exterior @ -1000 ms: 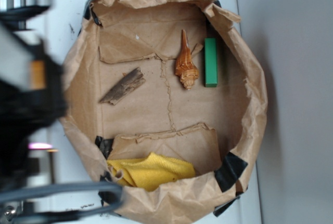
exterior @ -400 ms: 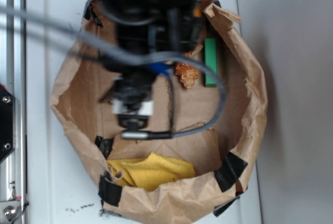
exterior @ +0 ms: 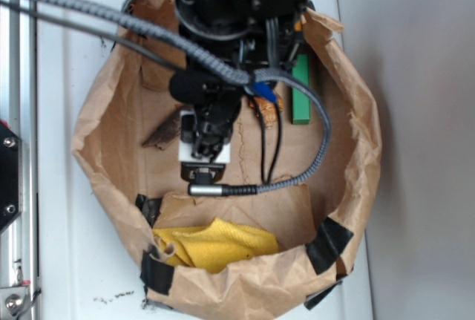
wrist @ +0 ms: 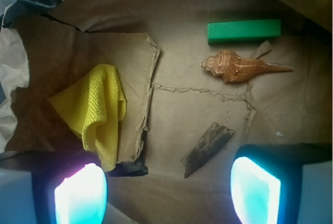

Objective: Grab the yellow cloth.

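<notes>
reaching well means moving the wide open hand (wrist: 166,182) from above the dark wood piece (wrist: 208,148) to the wrinkled bright yellow cloth (wrist: 96,110) near the paper wall (exterior: 245,290), then descending onto its thick fold.

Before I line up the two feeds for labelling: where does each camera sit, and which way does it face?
Exterior: overhead, looking straight down on the paper bin; the black arm and its cable cover the bin's upper middle, and the tool itself is hidden under them.
Wrist: on the arm, looking down into the bin between the two glowing fingers of the open tool at the bottom edge.
Shared: yellow cloth, green block, shell, bark.
</notes>
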Action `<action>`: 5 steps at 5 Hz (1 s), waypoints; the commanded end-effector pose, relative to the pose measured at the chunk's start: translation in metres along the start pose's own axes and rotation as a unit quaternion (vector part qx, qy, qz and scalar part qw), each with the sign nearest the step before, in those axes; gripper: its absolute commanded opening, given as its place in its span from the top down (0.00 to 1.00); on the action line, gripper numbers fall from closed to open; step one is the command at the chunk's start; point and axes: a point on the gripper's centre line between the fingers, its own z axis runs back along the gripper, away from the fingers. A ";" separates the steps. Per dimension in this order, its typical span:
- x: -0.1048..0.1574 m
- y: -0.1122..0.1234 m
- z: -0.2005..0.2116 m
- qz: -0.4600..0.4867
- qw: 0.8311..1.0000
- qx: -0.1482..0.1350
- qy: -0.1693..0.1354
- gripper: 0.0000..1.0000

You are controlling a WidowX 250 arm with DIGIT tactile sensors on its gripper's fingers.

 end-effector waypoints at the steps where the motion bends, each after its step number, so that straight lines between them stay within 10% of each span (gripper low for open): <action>1: 0.004 0.000 0.014 -0.001 1.000 0.009 -0.029 0.00; 4: -0.010 -0.008 -0.058 -0.045 0.995 0.080 -0.044 0.00; 5: -0.010 -0.036 -0.070 -0.060 0.997 0.034 -0.028 0.00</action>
